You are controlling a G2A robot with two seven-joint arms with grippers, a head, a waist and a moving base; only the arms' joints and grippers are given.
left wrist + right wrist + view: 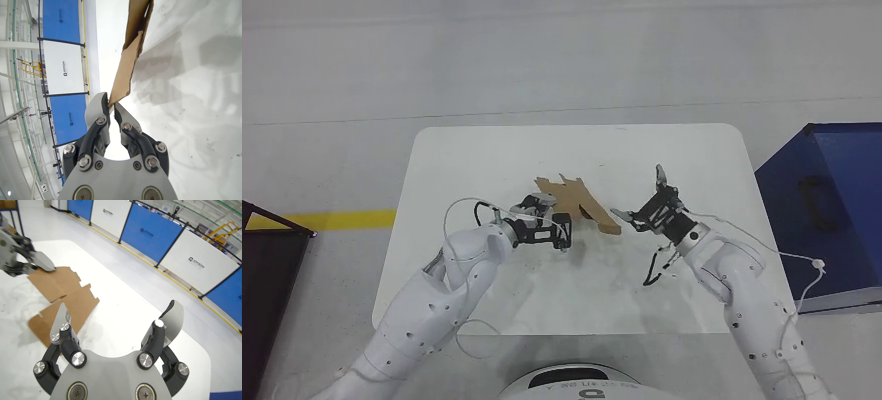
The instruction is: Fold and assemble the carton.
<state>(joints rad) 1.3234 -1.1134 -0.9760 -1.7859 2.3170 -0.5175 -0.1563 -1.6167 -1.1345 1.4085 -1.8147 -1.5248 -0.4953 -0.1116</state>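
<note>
Two grippers are set at opposite ends of the carton [577, 203], a flat brown cardboard blank with notched flaps, found over the middle of the white table [662, 290] that lies beneath it. The left gripper [111, 105] is placed at the carton's left end. Its fingers [93, 111] are closed almost fully, with a corner of the cardboard pinched between the ribbed pads. That end is seen raised off the surface, with a shadow cast under the carton, while the rest slopes down toward the right end. The pinch is judged to serve two ends: the blank is steadied, and it is tilted so that room is given under an edge for a fold. The right gripper [118, 306] is held just beside the carton's right end, spread wide with nothing gripped. One fingertip is seen over the rounded corner there, though contact cannot be told. That wide stance is judged to be a readiness for taking a flap or panel at that end. No panel is yet stood up and the creases are only slightly bent, so the task is judged to be at an early step. A slip from the thin corner pinch is the risk to be watched.
</note>
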